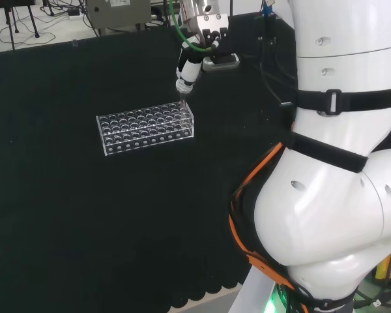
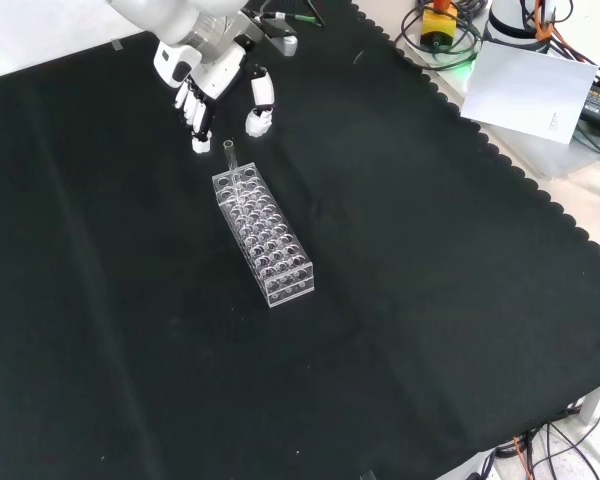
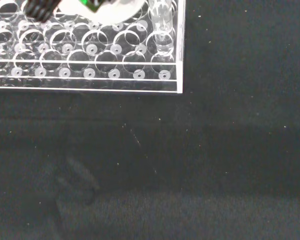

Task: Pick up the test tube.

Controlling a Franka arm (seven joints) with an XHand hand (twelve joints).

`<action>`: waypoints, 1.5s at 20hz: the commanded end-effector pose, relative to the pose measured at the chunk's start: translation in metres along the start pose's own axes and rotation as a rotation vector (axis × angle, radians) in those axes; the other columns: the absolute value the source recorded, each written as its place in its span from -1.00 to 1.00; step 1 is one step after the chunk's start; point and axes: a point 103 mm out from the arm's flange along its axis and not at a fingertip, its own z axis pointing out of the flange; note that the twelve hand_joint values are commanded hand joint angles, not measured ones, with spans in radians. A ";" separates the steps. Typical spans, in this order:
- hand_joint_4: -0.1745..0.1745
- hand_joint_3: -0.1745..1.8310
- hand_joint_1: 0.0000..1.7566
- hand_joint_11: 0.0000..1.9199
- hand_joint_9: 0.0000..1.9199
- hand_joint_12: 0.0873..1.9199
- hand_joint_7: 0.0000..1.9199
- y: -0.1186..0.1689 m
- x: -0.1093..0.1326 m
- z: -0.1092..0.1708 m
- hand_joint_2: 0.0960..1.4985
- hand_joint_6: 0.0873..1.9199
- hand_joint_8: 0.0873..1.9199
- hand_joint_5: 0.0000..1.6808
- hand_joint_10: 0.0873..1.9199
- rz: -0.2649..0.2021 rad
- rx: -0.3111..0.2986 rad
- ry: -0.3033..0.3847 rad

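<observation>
The tube (image 2: 229,157) stands upright in an end hole of the rack (image 2: 265,237), at the rack's end nearest the hand (image 2: 211,95). The fingers (image 2: 199,125) are seen spread and relaxed just above that end, holding nothing. The tube's top should be bracketed between thumb and fingers before closing, then drawn straight up so the rack is not dragged. In the front view the gap between hand and tube is shown; in the wrist view the tube's (image 3: 161,22) hole is plainest.

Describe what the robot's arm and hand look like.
The arm is made of big, rounded, glossy white links, with black straps around them and orange and black cables along the side. A green cable runs down to the wrist. The hand is white with black segments on its fingers.
</observation>
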 end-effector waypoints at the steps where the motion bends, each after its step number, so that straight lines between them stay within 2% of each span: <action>1: -1.00 -0.15 0.02 -0.79 -0.52 0.51 -0.44 0.014 0.006 0.003 -0.14 -0.60 -0.04 -0.56 -0.09 -0.008 0.010 -0.008; 6: -1.00 -0.20 0.04 -0.71 -0.41 0.49 -0.29 0.021 0.012 0.005 -0.20 -0.37 -0.03 -0.57 -0.11 -0.019 -0.004 -0.016; 15: -1.00 -0.19 0.18 -0.62 -0.29 0.46 -0.17 0.029 0.012 0.007 -0.27 -0.15 -0.04 -0.44 -0.16 -0.010 -0.005 -0.050; 24: -1.00 -0.15 0.23 -0.53 -0.16 0.42 0.01 0.034 0.012 0.008 -0.29 -0.09 -0.07 -0.24 -0.21 -0.001 -0.018 -0.040; 30: -1.00 -0.15 0.26 -0.44 0.02 0.37 0.16 0.037 0.016 0.010 -0.29 -0.15 -0.13 0.00 -0.30 0.006 -0.054 -0.029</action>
